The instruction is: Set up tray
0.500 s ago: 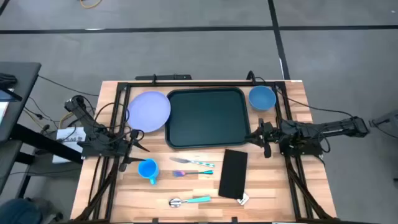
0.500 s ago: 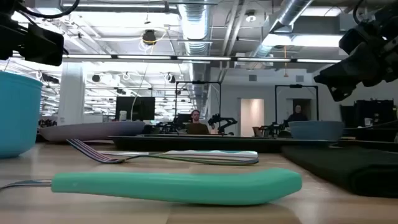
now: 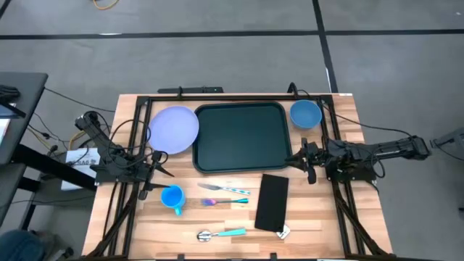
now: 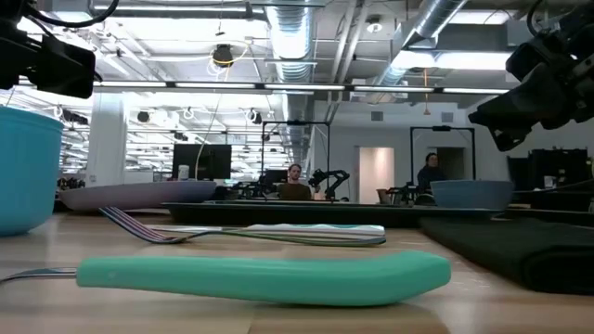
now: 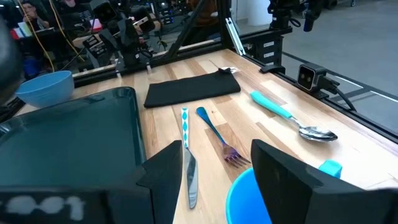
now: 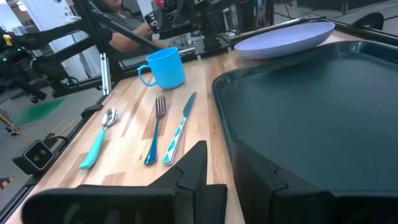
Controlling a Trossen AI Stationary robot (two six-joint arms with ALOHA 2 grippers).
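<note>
Tray (image 3: 241, 138): dark green plastic, smooth, semi-gloss. Table (image 3: 319, 232): light wood planks, matt. Napkin (image 3: 272, 202): black cloth, matt. Spoon (image 3: 222, 233): polished metal bowl, teal plastic handle. Cup (image 3: 172, 197): glossy blue plastic.

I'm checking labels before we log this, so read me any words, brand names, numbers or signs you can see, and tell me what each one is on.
No text can be read in any view.
White label beside the left arm, off the table's left edge: it bears dark print, too small to read.
White tag at the near end of the black napkin: no readable print.
Tray, plate, bowl, cup and cutlery: no markings visible.
</note>
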